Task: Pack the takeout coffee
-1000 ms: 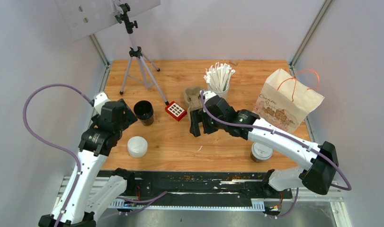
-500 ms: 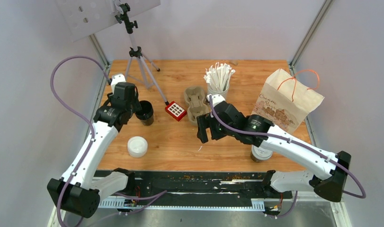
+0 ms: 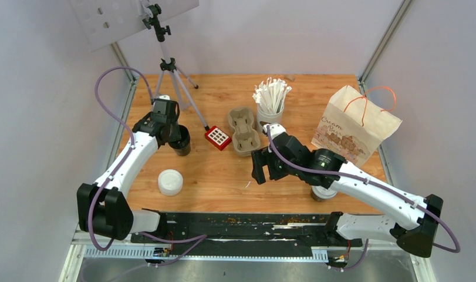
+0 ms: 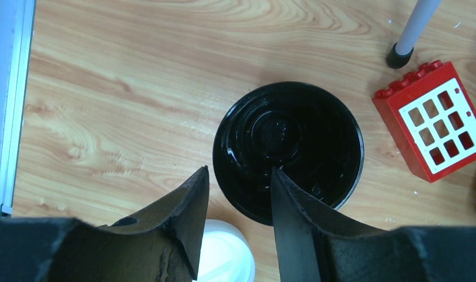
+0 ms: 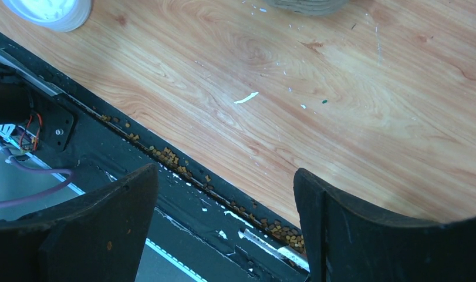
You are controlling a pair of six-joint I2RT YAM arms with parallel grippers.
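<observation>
Left pincer at the lidless cup, right one idle over the table.

My left gripper [image 4: 239,171] has its jaws parted and straddling the near rim of the open dark cup [image 4: 288,147], one finger outside the wall and one over the inside; it grasps nothing. That cup stands at the table's left, beside the red block [image 4: 438,126], with its white lid [image 3: 170,181] lying apart, nearer me. My right gripper [image 5: 226,176] is spread wide above bare wood. The lidded cup [image 3: 324,189] sits near the front right edge, half hidden under my right arm.
</observation>
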